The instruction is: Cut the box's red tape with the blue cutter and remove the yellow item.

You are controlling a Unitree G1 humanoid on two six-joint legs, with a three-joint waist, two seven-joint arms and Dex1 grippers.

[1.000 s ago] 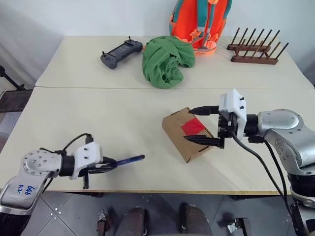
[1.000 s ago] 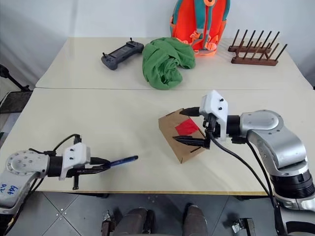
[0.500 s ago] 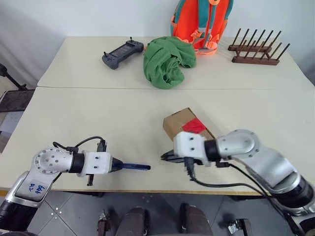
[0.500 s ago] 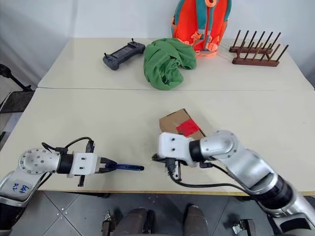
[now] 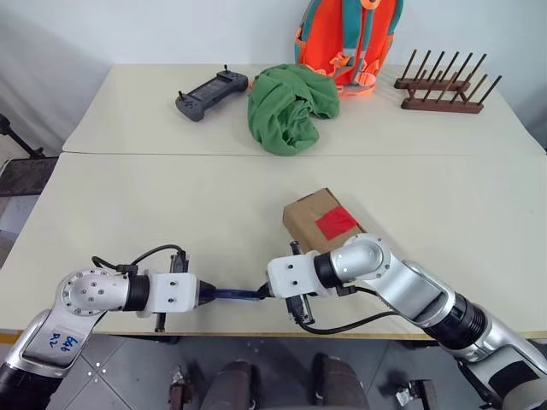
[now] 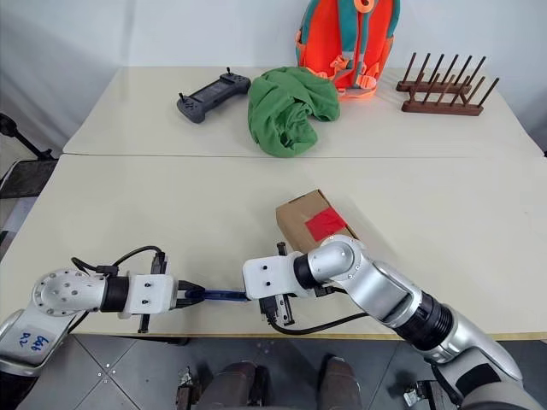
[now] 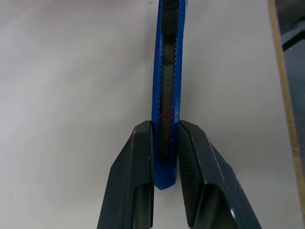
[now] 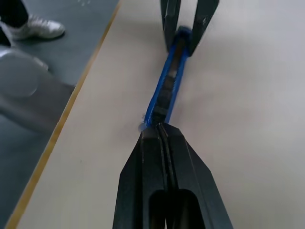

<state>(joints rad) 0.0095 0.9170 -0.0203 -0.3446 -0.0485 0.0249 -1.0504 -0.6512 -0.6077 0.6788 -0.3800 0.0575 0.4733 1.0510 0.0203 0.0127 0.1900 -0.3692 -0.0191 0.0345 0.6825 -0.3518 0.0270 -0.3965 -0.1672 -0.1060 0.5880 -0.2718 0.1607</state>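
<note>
The blue cutter (image 5: 232, 293) lies level just above the table near its front edge, with my left gripper (image 7: 165, 126) shut on its rear end. My right gripper (image 8: 159, 131) is shut, and its tips press against the cutter's far end; whether it pinches anything there I cannot tell. My left gripper (image 8: 187, 33) holds the other end in the right wrist view. The brown box (image 5: 301, 218) sits behind my right arm, with the red tape (image 5: 336, 224) across its top. The yellow item is hidden.
At the back stand a black controller (image 5: 211, 90), a green cloth (image 5: 286, 107), an orange backpack (image 5: 346, 38) and a wooden rack (image 5: 444, 85). The table's front edge (image 8: 62, 124) runs close beside the cutter. A shoe (image 8: 33, 28) shows on the floor below.
My right arm swung down and left from the box to the cutter's tip, and its fingers went from open to shut. My left gripper kept its hold, barely shifting.
</note>
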